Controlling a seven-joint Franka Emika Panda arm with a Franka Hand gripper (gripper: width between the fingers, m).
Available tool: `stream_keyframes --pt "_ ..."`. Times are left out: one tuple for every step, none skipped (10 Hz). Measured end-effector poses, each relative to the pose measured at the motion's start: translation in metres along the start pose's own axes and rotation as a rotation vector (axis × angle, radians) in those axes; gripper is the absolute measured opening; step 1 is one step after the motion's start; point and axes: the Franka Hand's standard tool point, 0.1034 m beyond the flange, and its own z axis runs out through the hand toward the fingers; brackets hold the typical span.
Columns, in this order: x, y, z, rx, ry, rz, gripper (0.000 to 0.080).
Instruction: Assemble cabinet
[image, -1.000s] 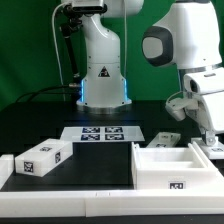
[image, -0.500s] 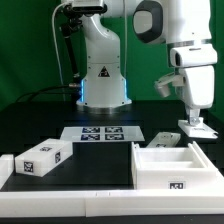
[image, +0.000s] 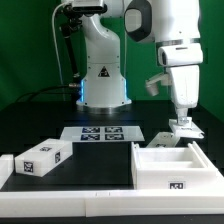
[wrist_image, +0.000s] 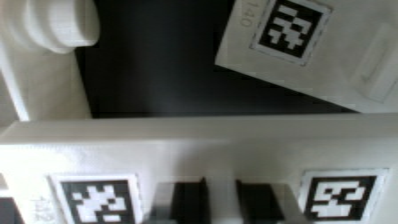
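Observation:
The cabinet's large white box body (image: 160, 181) lies open-side up at the exterior view's right front. My gripper (image: 183, 122) hangs just behind it. It is shut on a white cabinet panel (image: 188, 131) and holds it a little above the table. In the wrist view the dark fingertips (wrist_image: 187, 203) stand a narrow gap apart on that panel (wrist_image: 196, 160), between its two tags; my gripper (wrist_image: 226, 205) shows at the frame's edge. A second white panel (image: 160, 140) lies behind the body and shows tilted in the wrist view (wrist_image: 267, 60). A small tagged piece (image: 40, 158) lies at the left front.
The marker board (image: 100, 133) lies in the middle in front of the robot base (image: 103, 75). A long low white border rail (image: 70, 197) runs along the front edge. A rounded white part (wrist_image: 45, 40) shows in the wrist view.
My gripper has moved toward the exterior view's left, from beside the body's right end to behind it. The hand still points down.

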Motion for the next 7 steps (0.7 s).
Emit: stream_keyframes --pt "-0.005 -0.001 0.001 0.003 -0.003 -0.007 0.0071" --pt "-0.017 -0.002 0.003 0.01 -0.013 0.004 0.0071" --pt "-0.025 -0.004 0.005 0.016 -0.02 0.019 0.0071" --pt "-0.028 -0.006 0.006 0.02 -0.023 0.024 0.0071" --pt "-0.029 -0.007 0.007 0.022 -0.024 0.025 0.0071" --pt "-0.028 -0.007 0.008 0.024 -0.023 0.026 0.0071" --pt "-0.026 -0.007 0.007 0.022 -0.022 0.025 0.0071"
